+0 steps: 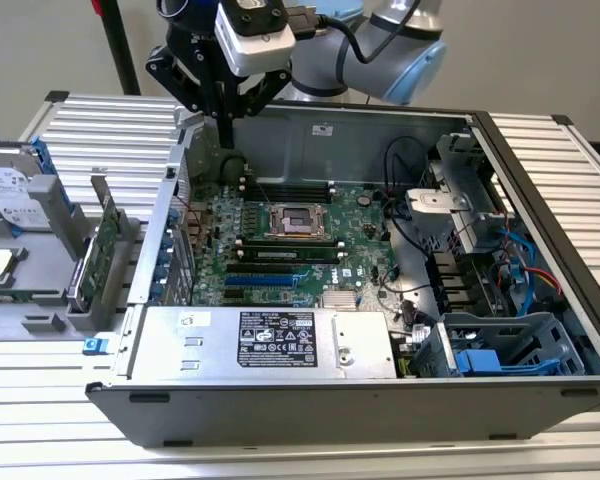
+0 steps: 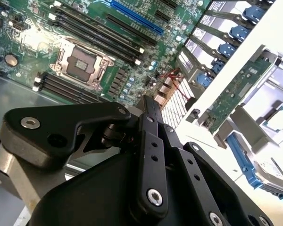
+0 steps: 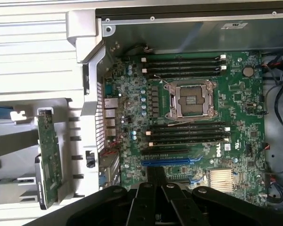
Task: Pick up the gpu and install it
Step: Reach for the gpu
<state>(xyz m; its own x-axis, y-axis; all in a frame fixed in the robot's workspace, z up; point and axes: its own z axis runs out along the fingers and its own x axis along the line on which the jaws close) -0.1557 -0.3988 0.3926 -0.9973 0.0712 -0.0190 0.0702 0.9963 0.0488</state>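
The gripper (image 1: 225, 138), clenched on nothing, is being held over the case (image 1: 380, 128) corner. The gpu (image 1: 104, 252) is being kept edgewise in a rack (image 1: 62, 215) beside the gripper, outside the case wall, its long axis parallel to that wall.

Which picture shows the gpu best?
The first wrist view: the gpu shows its green face from end to end. The second wrist view shows the gpu slanted. In the exterior view the gpu is just a thin upright strip.
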